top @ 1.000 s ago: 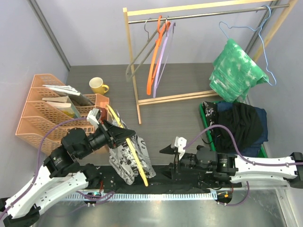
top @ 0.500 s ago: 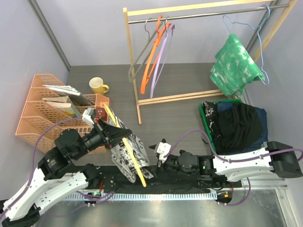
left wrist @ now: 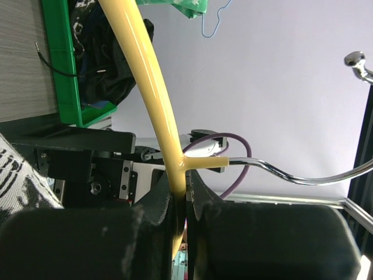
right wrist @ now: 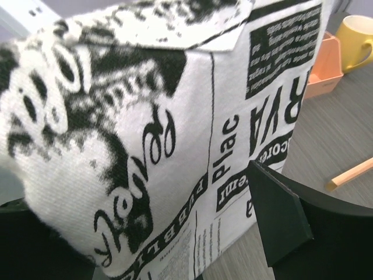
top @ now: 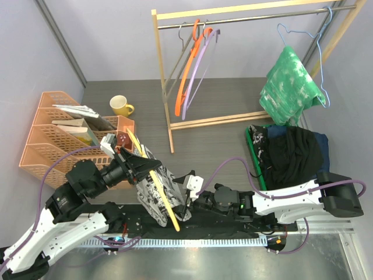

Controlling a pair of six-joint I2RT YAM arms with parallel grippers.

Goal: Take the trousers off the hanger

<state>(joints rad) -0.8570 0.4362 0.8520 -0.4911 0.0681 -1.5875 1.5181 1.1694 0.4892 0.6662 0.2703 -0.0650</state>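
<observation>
White newspaper-print trousers [top: 169, 178] hang folded over a yellow hanger [top: 161, 200] at the near middle of the table. My left gripper [top: 140, 165] is shut on the hanger's neck [left wrist: 175, 169], just below its metal hook [left wrist: 303, 175]. My right gripper [top: 185, 195] stands open at the trousers' lower right edge. In the right wrist view the printed cloth [right wrist: 145, 134] fills the gap between the jaws, with one black finger [right wrist: 277, 216] to its right. Green-and-white mottled trousers [top: 290, 84] hang on a blue wire hanger on the rail at the back right.
A wooden clothes rack [top: 165, 87] holds orange, purple and grey hangers [top: 189, 76]. A green bin [top: 252, 151] at the right contains dark garments [top: 294, 154]. A yellow mug [top: 120, 105] and an orange file rack [top: 52, 146] stand at the left.
My right gripper has travelled left, from the table's near middle to the lower edge of the newspaper-print trousers. The left gripper with the hanger shifted slightly. The rack's hangers swing.
</observation>
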